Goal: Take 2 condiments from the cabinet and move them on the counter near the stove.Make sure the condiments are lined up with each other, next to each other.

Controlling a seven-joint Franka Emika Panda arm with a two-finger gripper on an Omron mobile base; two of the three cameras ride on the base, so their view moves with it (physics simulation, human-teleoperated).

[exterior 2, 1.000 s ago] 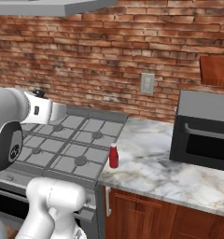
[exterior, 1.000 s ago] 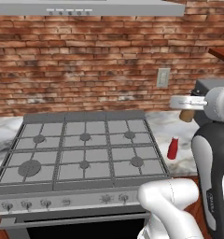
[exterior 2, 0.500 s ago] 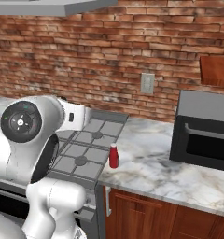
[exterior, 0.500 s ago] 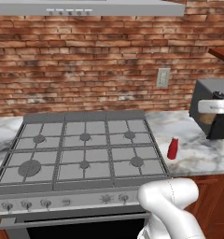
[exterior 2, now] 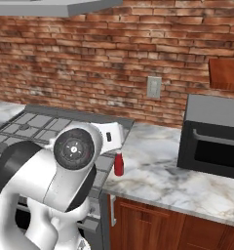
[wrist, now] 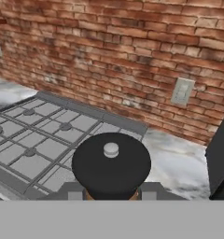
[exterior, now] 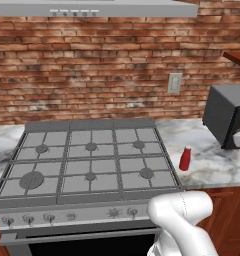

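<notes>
In the hand view, the brown shaker's dark round top sits right under the camera, between the fingers of my gripper, which is shut on it. The shaker hangs to the right of the stove, by the marble counter. The slim red squeeze bottle stands upright on the counter just right of the stove. A corner of the dark wooden cabinet shows at upper right. My arm blocks the lower left of the right base view.
A dark microwave stands on the counter right of the bottle. A wall outlet sits on the brick wall behind. A range hood hangs above the stove.
The arm has swung right and out of the left base view, and moved toward the red bottle in the right base view. The bottle has not moved.
</notes>
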